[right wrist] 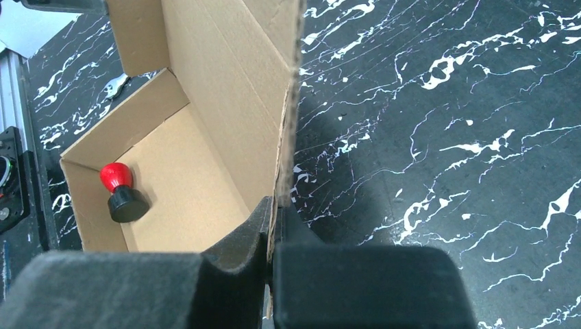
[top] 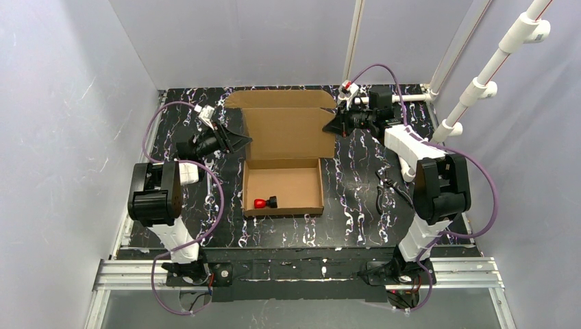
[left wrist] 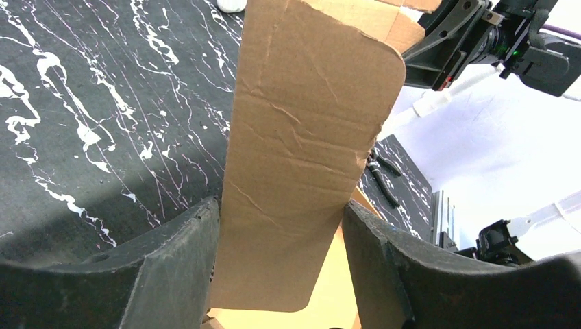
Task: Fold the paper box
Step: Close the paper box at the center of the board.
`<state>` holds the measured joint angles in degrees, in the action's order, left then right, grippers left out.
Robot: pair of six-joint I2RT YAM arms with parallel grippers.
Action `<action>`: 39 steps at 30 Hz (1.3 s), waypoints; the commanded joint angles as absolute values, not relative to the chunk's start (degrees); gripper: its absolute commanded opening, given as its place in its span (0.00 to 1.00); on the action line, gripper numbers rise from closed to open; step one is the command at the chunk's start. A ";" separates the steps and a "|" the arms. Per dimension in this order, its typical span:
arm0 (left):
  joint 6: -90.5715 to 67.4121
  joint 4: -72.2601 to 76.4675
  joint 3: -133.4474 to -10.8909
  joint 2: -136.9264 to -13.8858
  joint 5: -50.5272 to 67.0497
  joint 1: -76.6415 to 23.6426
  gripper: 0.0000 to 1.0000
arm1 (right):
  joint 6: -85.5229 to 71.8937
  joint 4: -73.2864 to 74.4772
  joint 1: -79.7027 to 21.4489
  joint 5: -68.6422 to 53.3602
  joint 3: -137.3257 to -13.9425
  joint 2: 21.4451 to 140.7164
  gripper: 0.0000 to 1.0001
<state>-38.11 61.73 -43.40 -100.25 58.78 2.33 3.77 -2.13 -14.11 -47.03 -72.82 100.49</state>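
Observation:
The paper box [top: 283,179] is brown cardboard and lies mid-table as a shallow tray, its lid [top: 288,130] raised behind it. My left gripper [top: 238,142] is at the lid's left side. In the left wrist view its jaws [left wrist: 281,212] stand wide apart, with the lid's rounded side flap [left wrist: 308,137] filling the gap between them. My right gripper [top: 334,125] is at the lid's right edge. In the right wrist view its jaws [right wrist: 273,205] are shut on that thin cardboard edge [right wrist: 291,103].
A small red knob on a black base [top: 262,203] lies inside the tray, near its front left corner [right wrist: 120,188]. A black hand tool [top: 382,188] lies on the marbled tabletop to the right of the box. White pipes [top: 479,86] rise at the back right.

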 commanded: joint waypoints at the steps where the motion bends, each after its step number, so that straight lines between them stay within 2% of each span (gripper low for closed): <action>1: -41.39 68.37 -42.04 -100.70 60.05 0.87 0.60 | 3.90 -2.26 -17.40 -52.80 -74.10 102.04 0.01; 7: -43.00 68.95 -40.78 -97.29 57.78 0.85 0.60 | 5.53 -0.60 -17.40 -50.41 -74.27 101.95 0.01; 17: -40.91 60.70 -35.23 -86.26 50.09 0.23 0.63 | 7.86 3.40 -17.32 -45.65 -76.56 101.78 0.01; 19: -40.78 53.68 -35.35 -83.97 50.03 -0.09 0.67 | 10.21 5.30 -17.25 -44.75 -77.87 101.85 0.01; 21: -41.39 55.93 -35.62 -82.72 51.31 2.64 0.68 | 12.71 7.12 -17.14 -45.17 -79.12 101.88 0.01; 23: -46.51 55.80 -35.54 -80.38 53.96 7.61 0.76 | 17.35 10.26 -16.99 -46.21 -80.87 101.70 0.01; 25: -46.76 55.46 -32.96 -74.49 55.23 12.54 0.80 | 20.05 11.73 -16.83 -46.70 -81.62 101.17 0.01; 26: -46.28 54.42 -31.54 -71.97 54.82 14.20 0.84 | 20.72 12.26 -16.79 -47.09 -81.71 101.00 0.01; 27: -44.59 49.73 -28.93 -65.30 51.16 16.82 0.98 | 21.42 12.57 -16.57 -47.57 -81.68 100.53 0.01; 30: -40.99 40.26 -25.58 -58.38 45.64 19.59 0.98 | 23.08 13.60 -15.85 -48.67 -80.52 98.77 0.01; 33: -40.99 37.88 -26.98 -58.44 52.90 19.76 0.98 | 26.16 14.64 -15.76 -49.84 -77.80 96.48 0.01; 39: -45.68 37.88 -29.65 -58.74 56.51 19.14 0.98 | 30.28 18.05 -15.74 -51.80 -77.27 95.32 0.01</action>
<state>-43.13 38.37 -26.09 -59.51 51.72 19.38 24.60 14.41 -16.01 -50.00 -77.93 98.28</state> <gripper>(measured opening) 0.983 0.074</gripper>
